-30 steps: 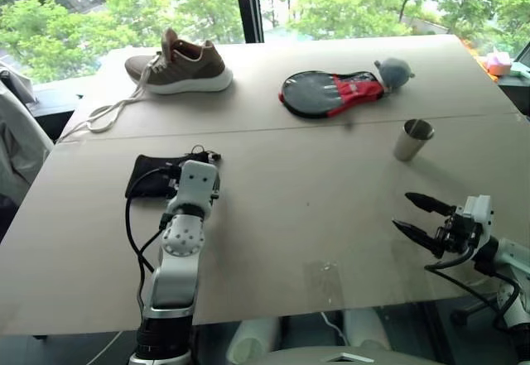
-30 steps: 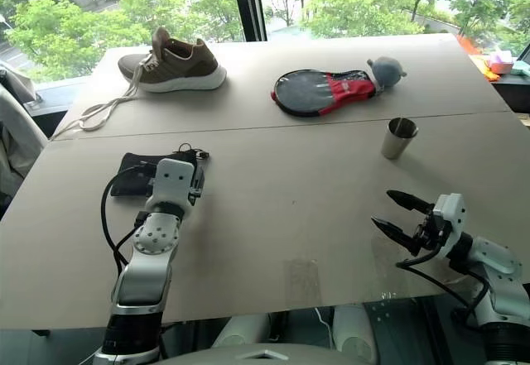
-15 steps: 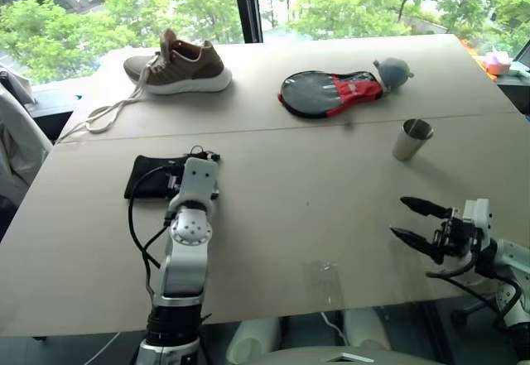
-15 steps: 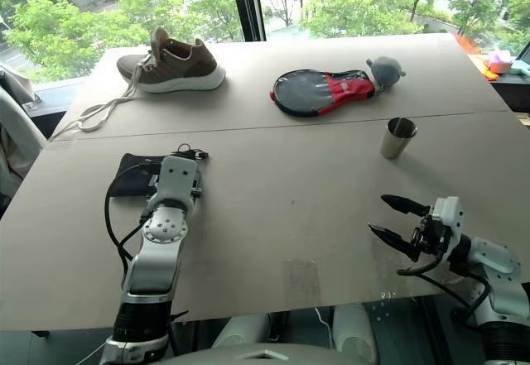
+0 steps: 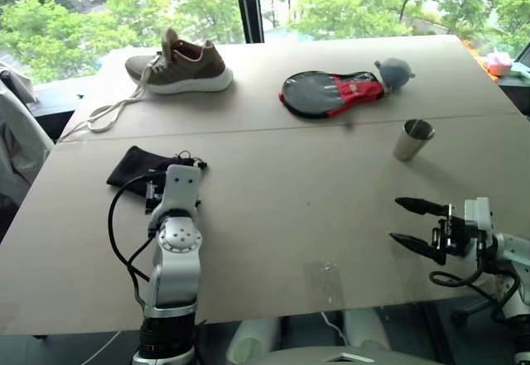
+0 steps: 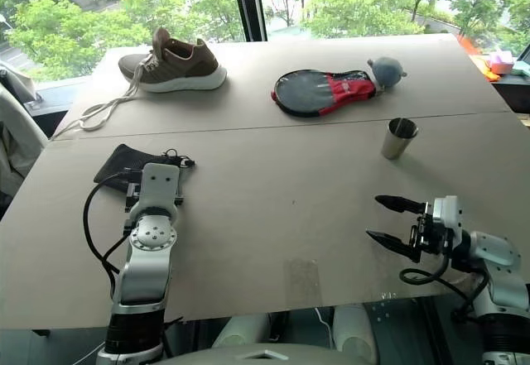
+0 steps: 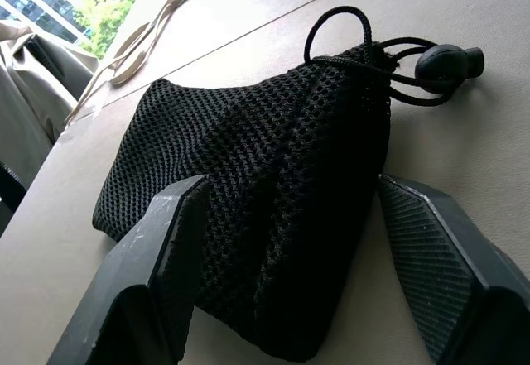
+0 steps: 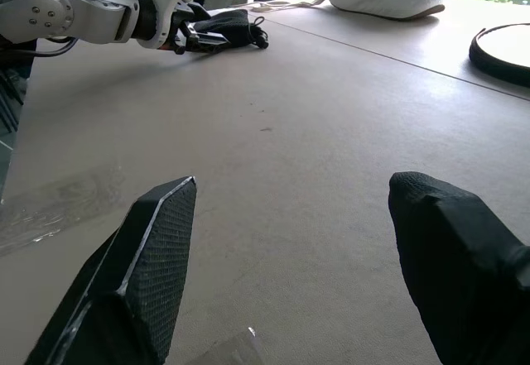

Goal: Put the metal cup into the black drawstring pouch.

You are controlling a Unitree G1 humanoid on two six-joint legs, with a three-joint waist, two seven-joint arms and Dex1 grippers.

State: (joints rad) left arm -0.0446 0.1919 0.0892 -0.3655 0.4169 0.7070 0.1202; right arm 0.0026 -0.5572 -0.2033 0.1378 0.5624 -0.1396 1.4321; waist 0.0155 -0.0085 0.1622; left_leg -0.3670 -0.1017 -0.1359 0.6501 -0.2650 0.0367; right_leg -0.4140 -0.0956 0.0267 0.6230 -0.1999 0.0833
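Observation:
The metal cup (image 5: 412,139) stands upright on the right half of the table, beyond my right gripper (image 5: 396,220). That gripper hovers open and empty near the table's front edge, pointing left. On the left half, the black drawstring pouch (image 5: 137,166) lies flat, its mouth cinched by the cord and toggle (image 7: 447,60). My left gripper (image 7: 294,191) is open, with one finger on each side of the mesh pouch (image 7: 248,175), low over the table. In the eye views the left wrist hides most of its fingers.
A brown shoe (image 5: 186,65) with trailing laces sits at the back left. A black-and-red paddle case (image 5: 331,93) and a grey plush toy (image 5: 394,71) lie at the back centre. The beige table (image 5: 306,208) is bare between pouch and cup.
My left gripper has swung left, and the pouch has shifted left and turned with it. My right gripper has turned to point more to the left. The cup has not moved.

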